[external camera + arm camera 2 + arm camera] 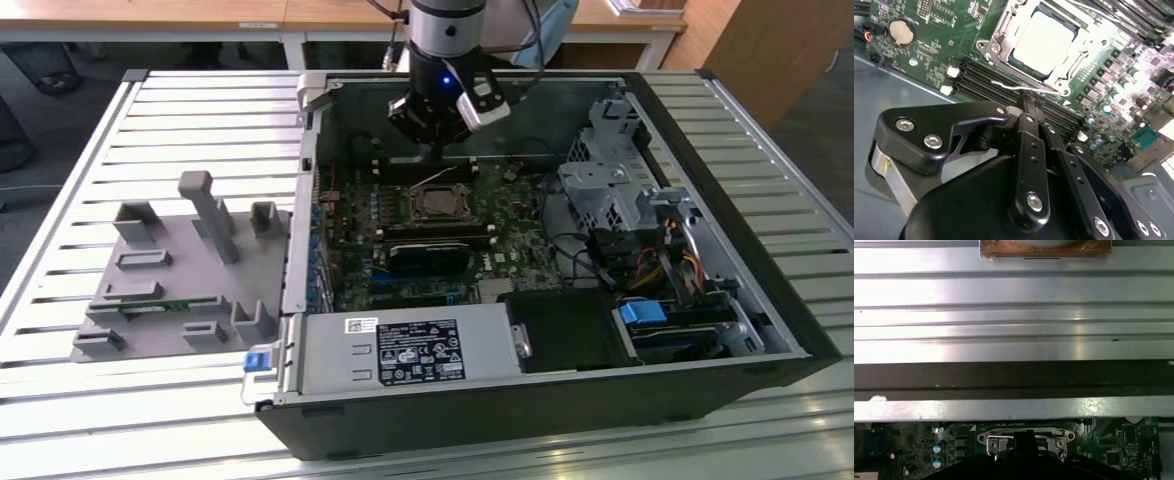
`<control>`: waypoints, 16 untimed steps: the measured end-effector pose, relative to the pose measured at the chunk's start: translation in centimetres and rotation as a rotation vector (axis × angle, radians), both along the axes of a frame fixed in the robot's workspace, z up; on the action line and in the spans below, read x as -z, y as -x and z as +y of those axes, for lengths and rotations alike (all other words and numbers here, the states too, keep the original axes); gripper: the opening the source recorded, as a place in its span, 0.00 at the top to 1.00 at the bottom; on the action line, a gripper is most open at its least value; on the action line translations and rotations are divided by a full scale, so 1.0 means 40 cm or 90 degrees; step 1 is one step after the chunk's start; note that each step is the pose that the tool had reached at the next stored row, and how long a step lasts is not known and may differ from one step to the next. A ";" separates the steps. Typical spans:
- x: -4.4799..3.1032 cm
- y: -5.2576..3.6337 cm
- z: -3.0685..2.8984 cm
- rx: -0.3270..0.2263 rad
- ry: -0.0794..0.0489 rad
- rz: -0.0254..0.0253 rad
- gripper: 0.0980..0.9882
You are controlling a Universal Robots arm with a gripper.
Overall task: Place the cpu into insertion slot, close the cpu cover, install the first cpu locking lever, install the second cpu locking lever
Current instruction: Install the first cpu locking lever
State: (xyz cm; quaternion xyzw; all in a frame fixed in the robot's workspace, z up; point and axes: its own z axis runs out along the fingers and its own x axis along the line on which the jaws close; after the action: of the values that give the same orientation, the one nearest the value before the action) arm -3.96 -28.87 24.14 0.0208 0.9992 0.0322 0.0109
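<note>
Tool (1026, 104) sits low inside open PC case (534, 415), just beside socket (438, 205), on socket's side toward case's far wall in the exterior view. Its two black fingers (1028, 125) are pressed together, no gap btwn them. Tips are right at thin wire lever (1004, 85), which runs along socket's edge; can't tell whether wire is pinched or only touched. Chip (1043, 42) lies flat in socket, pale metal face up, w/ silvery cover plate (1003, 31) down over it & framing it through its square window. Dark memory slots (979, 80) run just beside socket on tool's side, passing under fingertips. Round coin battery (901, 31) sits on green board (929, 60), well apart from socket. In the exterior view, black rectangular block (430, 250) is just beside socket on its near side, opposite tool. Grey power box (400, 352) w/ label lies further that way, against case's near wall, well apart from socket. Metal drive cage (607, 190) stands to the exterior view's right of socket, w/ coloured cables below it. Grey plastic fixture (174, 270) rests outside case on slatted counter (134, 410), well to the exterior view's left of socket. In the first wrist view, socket shows just past tool's dark tip, w/ case wall & counter slats beyond.
</note>
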 end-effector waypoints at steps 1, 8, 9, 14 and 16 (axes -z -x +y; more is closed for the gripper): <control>0.003 -0.004 0.000 0.000 0.000 -0.0001 0.99; 0.024 -0.010 0.002 0.000 0.000 -0.0001 0.99; 0.026 -0.011 0.002 0.000 0.000 0.0000 0.99; 0.034 -0.015 0.004 0.000 0.000 -0.0001 0.99; 0.035 -0.016 0.005 0.000 0.000 0.0000 0.99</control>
State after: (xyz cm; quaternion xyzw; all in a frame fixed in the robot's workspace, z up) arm -3.31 -28.67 22.72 0.0208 0.9992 0.0323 0.0110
